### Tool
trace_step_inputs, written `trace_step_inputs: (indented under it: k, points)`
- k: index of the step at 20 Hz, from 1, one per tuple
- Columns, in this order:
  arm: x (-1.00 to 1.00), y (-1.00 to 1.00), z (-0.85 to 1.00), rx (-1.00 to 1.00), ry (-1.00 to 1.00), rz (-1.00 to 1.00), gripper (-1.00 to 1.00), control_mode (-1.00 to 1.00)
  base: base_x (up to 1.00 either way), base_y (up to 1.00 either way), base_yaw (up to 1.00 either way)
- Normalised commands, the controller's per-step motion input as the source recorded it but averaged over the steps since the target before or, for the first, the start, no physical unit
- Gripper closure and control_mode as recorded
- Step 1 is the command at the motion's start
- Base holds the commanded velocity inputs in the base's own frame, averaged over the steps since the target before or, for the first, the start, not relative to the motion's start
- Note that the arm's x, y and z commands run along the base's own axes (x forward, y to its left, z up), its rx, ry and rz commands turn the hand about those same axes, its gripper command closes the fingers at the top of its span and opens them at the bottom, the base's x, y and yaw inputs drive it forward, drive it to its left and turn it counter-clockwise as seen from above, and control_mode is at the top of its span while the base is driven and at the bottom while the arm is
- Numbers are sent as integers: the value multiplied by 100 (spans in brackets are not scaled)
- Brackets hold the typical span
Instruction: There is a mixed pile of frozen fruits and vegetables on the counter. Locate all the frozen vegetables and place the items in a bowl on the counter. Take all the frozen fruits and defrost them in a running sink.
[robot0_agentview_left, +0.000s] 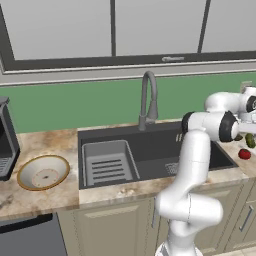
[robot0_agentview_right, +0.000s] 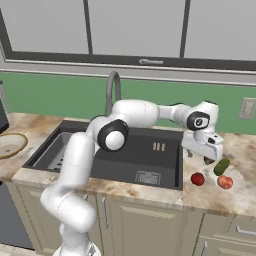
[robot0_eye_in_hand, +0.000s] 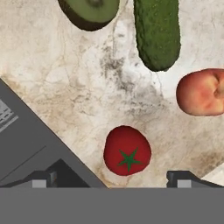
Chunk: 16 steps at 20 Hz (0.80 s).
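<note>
Marbled counter (robot0_eye_in_hand: 78, 96) holds the tomato (robot0_eye_in_hand: 127, 150) between the wide-spread pincer (robot0_eye_in_hand: 113, 178) tips.

kiwi (robot0_eye_in_hand: 89, 13) and cucumber (robot0_eye_in_hand: 156, 33) cut off.

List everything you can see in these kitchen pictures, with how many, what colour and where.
tomato: one, red with a green star, on the counter right of the sink, nearest the sink edge
peach: one, orange-pink, on the counter beside the tomato
cucumber: one, dark green, on the counter beyond the tomato
kiwi: one, cut, brown skin and green flesh, beside the cucumber
bowl: one, cream with a tan rim, on the counter left of the sink
sink: one, dark grey, set in the counter
rack: one, grey, in the sink's left half
faucet: one, grey, behind the sink
gripper: one, dark fingers open, above the tomato
</note>
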Motion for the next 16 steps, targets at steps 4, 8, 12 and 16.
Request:
trace_step_inputs:
  k: [4,8,12,16]
  points:
    - [2,-8,-13,1,-5,2,-100,-100,0,0,0]
    - [-26,-17,-24,-2,6,0,-100,-100,0,0,0]
    - [-20,-4,-25,-4,9,0,-100,-100,0,0,0]
    - [-6,9,-25,0,0,0,-100,-100,0,0,0]
